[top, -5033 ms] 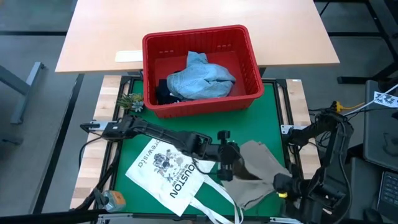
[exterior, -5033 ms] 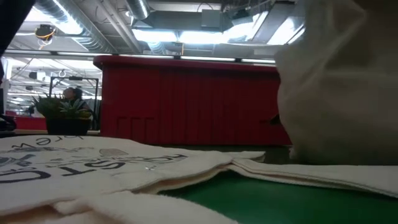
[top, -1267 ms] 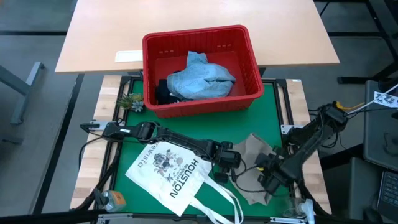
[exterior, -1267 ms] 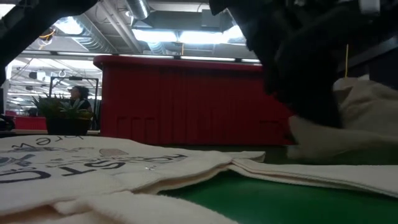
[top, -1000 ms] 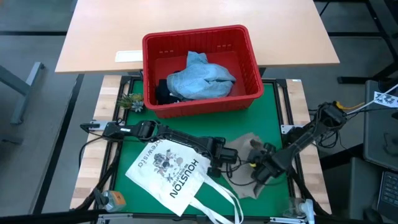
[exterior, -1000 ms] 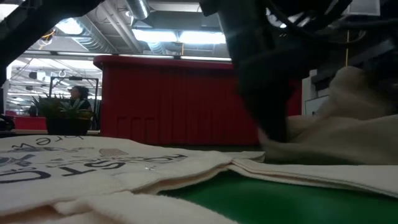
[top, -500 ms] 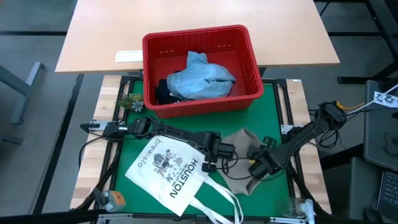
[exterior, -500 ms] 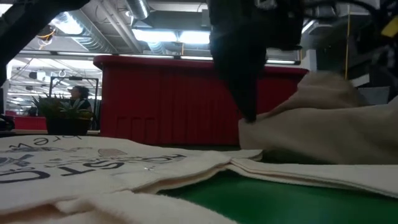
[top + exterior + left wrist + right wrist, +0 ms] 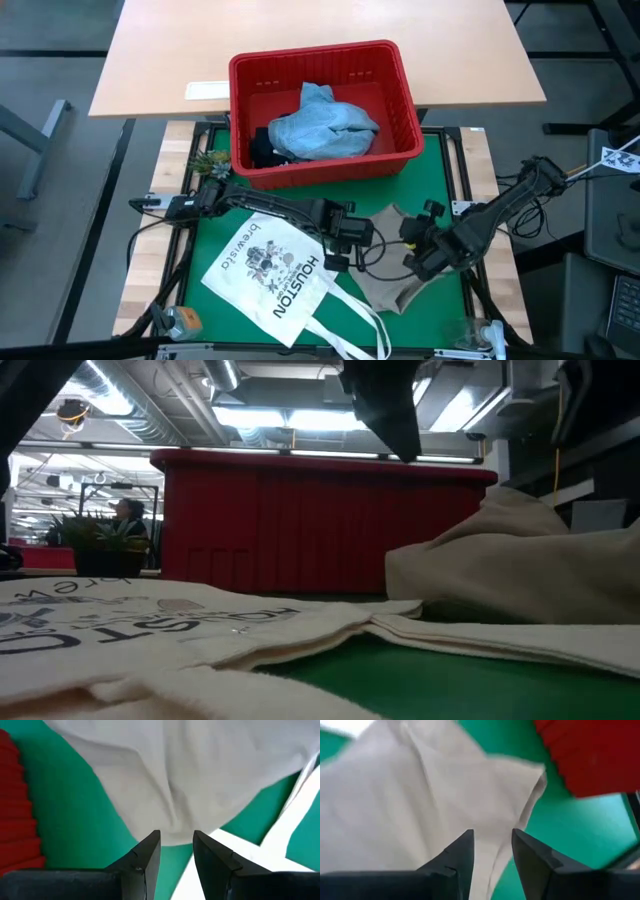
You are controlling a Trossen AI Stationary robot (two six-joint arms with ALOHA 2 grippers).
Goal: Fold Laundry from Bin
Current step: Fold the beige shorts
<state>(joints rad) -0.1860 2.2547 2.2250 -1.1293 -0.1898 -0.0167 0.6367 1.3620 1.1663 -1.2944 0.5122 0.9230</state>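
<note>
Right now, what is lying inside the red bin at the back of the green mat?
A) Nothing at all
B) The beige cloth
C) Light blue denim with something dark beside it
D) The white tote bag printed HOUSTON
C: the high view shows crumpled light blue denim and a dark garment inside the red bin; the tote bag and beige cloth lie on the mat.

Overhead looks down at a slant, low camera skims the mat; both share the red bin (image 9: 320, 110).
</note>
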